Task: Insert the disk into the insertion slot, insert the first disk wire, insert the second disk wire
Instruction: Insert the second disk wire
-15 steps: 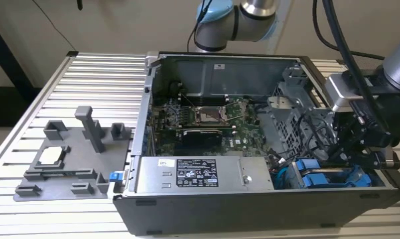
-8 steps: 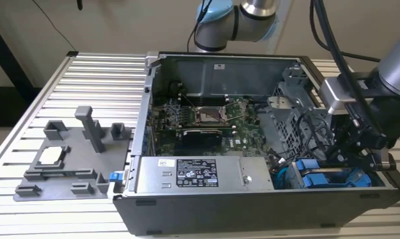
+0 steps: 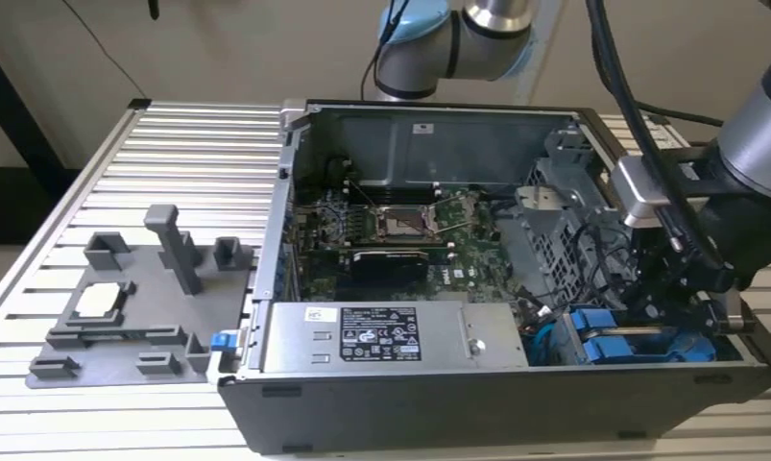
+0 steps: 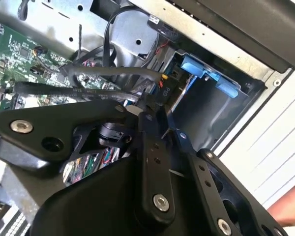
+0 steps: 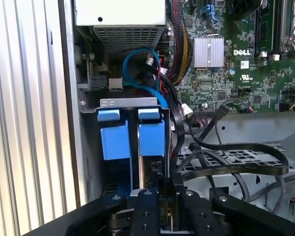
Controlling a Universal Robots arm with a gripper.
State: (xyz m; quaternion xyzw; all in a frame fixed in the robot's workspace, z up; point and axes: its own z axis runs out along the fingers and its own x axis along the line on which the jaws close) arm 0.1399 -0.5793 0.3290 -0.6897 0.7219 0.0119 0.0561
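One gripper [image 5: 166, 209]: fingers [image 5: 146, 211] drawn close together, pinched on a small dark connector [image 5: 163, 212] at the tips; same pinch in the second wrist view [image 4: 155, 110].
Connector lead: a flat black wire [image 5: 236, 167] loops away from the fingertips over the grey cage floor.
Disk [image 5: 132, 140]: just ahead of the fingertips, already seated on edge in the insertion slot [image 5: 129, 103]; two blue carrier tabs stick out past the bay's metal lip.
Disk, exterior view [image 3: 641, 343]: blue carrier directly below the gripper [image 3: 692, 288], in the case corner.
Cables past the disk: a blue wire [image 5: 137, 69] arcs from the bay toward the power supply [image 5: 120, 14].
Motherboard [image 5: 246, 59]: beyond the cables, well clear of the fingers.
Case [image 3: 488, 403]: open, lying on a slatted table [image 3: 167, 154].
Grey fixture [image 3: 135, 307]: on the table, far side of the case from the gripper.
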